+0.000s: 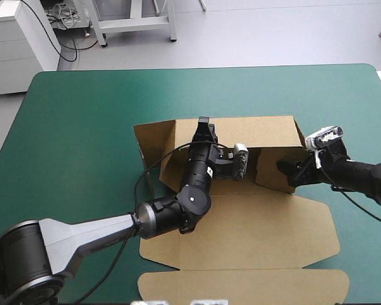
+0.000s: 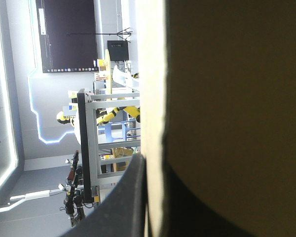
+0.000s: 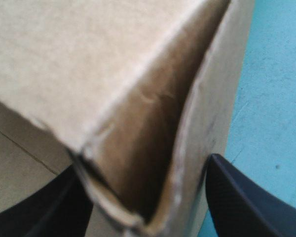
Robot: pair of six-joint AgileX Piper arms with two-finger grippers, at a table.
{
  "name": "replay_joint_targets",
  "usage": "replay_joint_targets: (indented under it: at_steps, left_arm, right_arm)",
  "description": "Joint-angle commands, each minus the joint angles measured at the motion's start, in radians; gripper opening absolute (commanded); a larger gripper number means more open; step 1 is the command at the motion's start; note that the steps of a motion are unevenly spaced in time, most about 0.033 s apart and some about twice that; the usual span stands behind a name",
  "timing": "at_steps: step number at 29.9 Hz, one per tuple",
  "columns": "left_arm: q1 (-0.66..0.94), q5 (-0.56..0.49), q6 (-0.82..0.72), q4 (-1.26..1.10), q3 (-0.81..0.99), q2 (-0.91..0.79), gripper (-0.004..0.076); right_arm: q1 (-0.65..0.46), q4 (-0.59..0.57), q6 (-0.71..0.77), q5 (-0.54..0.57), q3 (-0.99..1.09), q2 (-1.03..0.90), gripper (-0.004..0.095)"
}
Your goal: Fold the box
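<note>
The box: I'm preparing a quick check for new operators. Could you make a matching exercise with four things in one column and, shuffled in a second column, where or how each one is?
Things
1. left gripper
2. right gripper
3. lid
4. far wall

Places or states
A. lying flat, on the near side
B. at the right end of the box
C. standing upright
D. clamped on the far wall's top edge

Pairs: 1-D, 2-B, 3-A, 4-C
</note>
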Motion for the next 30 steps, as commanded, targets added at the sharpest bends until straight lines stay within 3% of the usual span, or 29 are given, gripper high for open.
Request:
replay_joint_targets:
  at_steps: [1,7,12,14,21,26,30]
  left_arm:
    - [-0.007,-0.052,-0.033,0.009,-0.017,-0.038,-0.0008]
    - [-0.007,-0.052,-0.039,0.009,-0.017,-0.038,-0.0008]
    - [-0.007,-0.052,-0.039,0.024,-0.017,-0.038,-0.0008]
    - [-0.007,-0.052,-0.039,0.032,-0.017,-0.038,-0.0008]
    - [-0.007,-0.052,-0.039,0.032,-0.017,-0.038,-0.0008]
    - [-0.007,-0.054,-0.039,0.032,-0.017,-0.038,-0.0008]
    - [-0.007,-0.054,-0.039,0.032,-0.017,-0.038,-0.0008]
  right_arm:
    - [0.064,0.040,-0.010,-0.078,-0.024,-0.020,0.0484]
    - [0.119,0.010,0.038,-0.160,-0.024,-0.020,0.0380]
    - [0.122,-0.002,0.041,-0.157,-0.024,-0.020,0.0058]
    - [0.137,-0.033,0.043,-0.157,-0.024,-0.020,-0.0021]
    - [0.276,-0.166,0.123,-0.248,-0.024,-0.022,0.0002]
    - [0.366,-0.362,0.325,-0.330,-0.024,-0.022,0.0002]
    - [0.400,-0.422,0.423,-0.361,-0.024,-0.022,0.0002]
